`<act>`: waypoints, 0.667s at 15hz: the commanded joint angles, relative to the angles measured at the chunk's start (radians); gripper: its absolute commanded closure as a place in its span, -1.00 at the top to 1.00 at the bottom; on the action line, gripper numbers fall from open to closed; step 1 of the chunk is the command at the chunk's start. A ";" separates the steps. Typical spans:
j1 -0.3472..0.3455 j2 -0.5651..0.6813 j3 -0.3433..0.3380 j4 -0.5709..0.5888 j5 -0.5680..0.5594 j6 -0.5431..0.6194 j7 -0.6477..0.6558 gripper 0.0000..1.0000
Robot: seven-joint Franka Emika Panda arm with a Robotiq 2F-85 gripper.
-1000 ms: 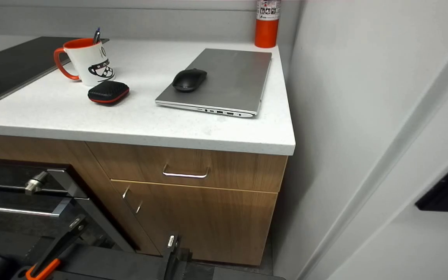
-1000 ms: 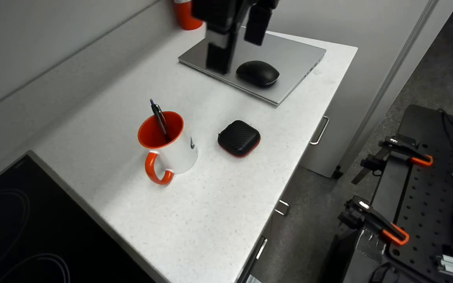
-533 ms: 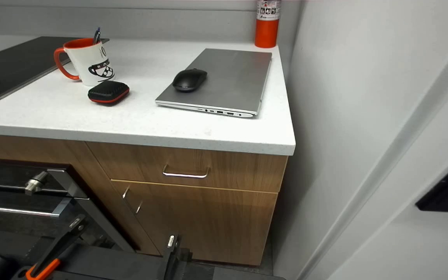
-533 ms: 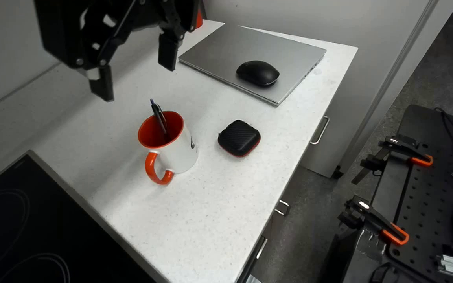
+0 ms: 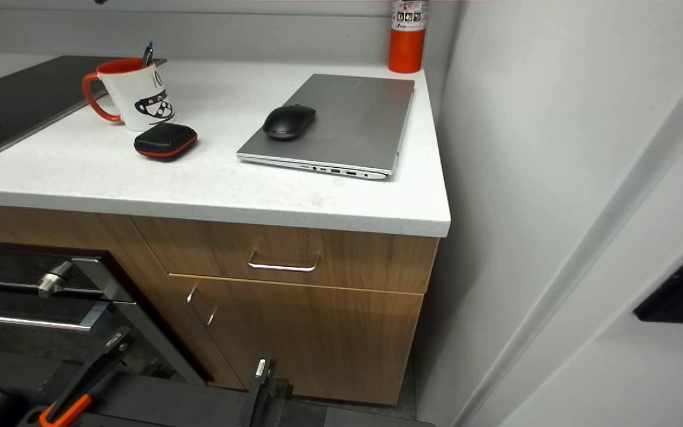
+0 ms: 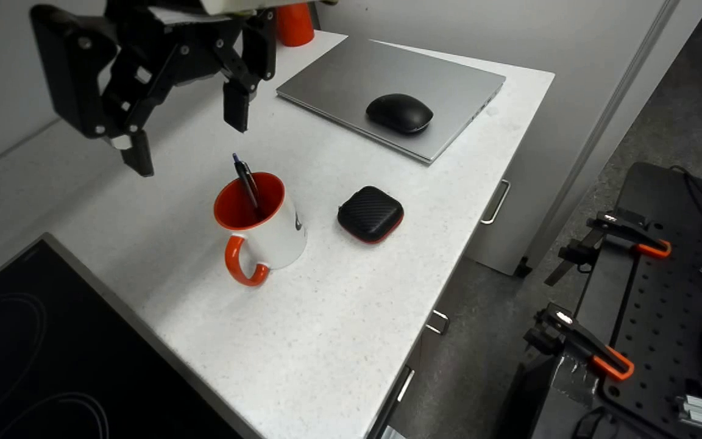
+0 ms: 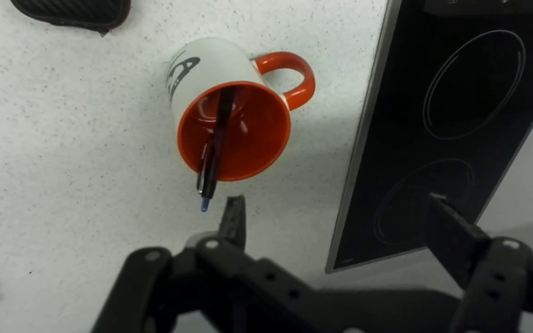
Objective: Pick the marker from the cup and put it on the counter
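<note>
The marker, a dark pen with a blue tip, leans upright in the cup and sticks out over its rim (image 5: 148,54) (image 6: 246,177) (image 7: 213,159). The cup, a white mug with an orange-red inside and handle, stands on the white counter in both exterior views (image 5: 134,98) (image 6: 281,238) and the wrist view (image 7: 215,64). The counter (image 6: 326,341) also fills much of the wrist view (image 7: 86,138). My gripper (image 6: 187,134) is open and empty, above and behind the cup. In the wrist view its fingers (image 7: 336,203) are wide apart; the marker lies outside them, left of the left finger.
A black case with a red seam (image 6: 370,214) sits beside the cup. A grey laptop (image 6: 351,79) with a black mouse (image 6: 400,113) on it lies farther along the counter. A black cooktop (image 6: 52,353) borders the cup's handle side. A red canister (image 5: 405,50) stands at the back.
In an exterior view my gripper has moved from over the laptop leftward to near the cup, then slightly lower. It stays open. The marker, cup and other things have not moved.
</note>
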 commanded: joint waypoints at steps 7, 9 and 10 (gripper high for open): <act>-0.040 0.082 0.001 0.017 -0.137 -0.001 0.109 1.00; -0.037 0.103 0.004 0.025 -0.118 -0.001 0.094 1.00; -0.036 0.113 0.006 0.028 -0.123 0.003 0.098 1.00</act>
